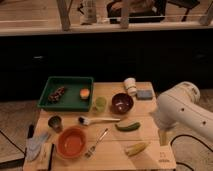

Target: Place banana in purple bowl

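Note:
The banana (136, 148) is small and pale yellow and lies on the wooden table (107, 161) near its front right. The purple bowl (121, 103) stands upright at the table's middle, behind the banana, with a green cucumber-like vegetable (128, 126) between them. My white arm (185, 112) reaches in from the right over the table's right edge. My gripper (164, 137) hangs below the arm, to the right of the banana and well above the table, holding nothing that I can see.
A green tray (67, 102) at the back left holds a brown item (56, 94) and an orange piece (85, 93). Also on the table: orange bowl (71, 142), fork (96, 143), brush (97, 120), green cup (100, 104), dark cup (55, 122), white cup (130, 85), blue sponge (145, 94), cloth (36, 145).

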`<state>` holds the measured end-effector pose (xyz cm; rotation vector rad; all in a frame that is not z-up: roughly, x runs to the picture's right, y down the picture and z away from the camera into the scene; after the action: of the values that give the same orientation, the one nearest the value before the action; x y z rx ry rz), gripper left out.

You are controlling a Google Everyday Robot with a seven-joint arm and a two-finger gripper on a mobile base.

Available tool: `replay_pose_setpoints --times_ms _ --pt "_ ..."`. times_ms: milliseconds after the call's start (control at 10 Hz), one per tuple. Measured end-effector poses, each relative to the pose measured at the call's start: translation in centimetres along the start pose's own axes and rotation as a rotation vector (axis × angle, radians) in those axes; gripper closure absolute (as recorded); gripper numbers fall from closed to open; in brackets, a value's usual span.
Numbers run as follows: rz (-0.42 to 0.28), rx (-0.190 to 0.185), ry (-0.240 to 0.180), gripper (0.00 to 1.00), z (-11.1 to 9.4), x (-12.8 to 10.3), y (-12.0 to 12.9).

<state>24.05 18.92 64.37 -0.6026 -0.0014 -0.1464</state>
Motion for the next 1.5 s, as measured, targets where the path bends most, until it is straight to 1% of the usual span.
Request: replay_pose_setpoints --times_ms 100,200,500,700,1100,1500 --pt "-0.009 -0.003 -0.009 0.20 0.8 -0.8 0.2" --pt "-0.012 -0.005 -0.010 0.20 1.3 -1.1 0.5" --pt "-0.021 -0.015 -0.024 0.20 4.0 -2.4 1.9" --pt "-0.021 -0.022 -0.031 0.20 5.1 -2.9 2.6" --pt "-0.025 -0.050 -0.053 0.20 8.5 -4.4 4.4" --pt "-0.009 -0.069 -0.078 0.20 10.4 -4.8 5.0"
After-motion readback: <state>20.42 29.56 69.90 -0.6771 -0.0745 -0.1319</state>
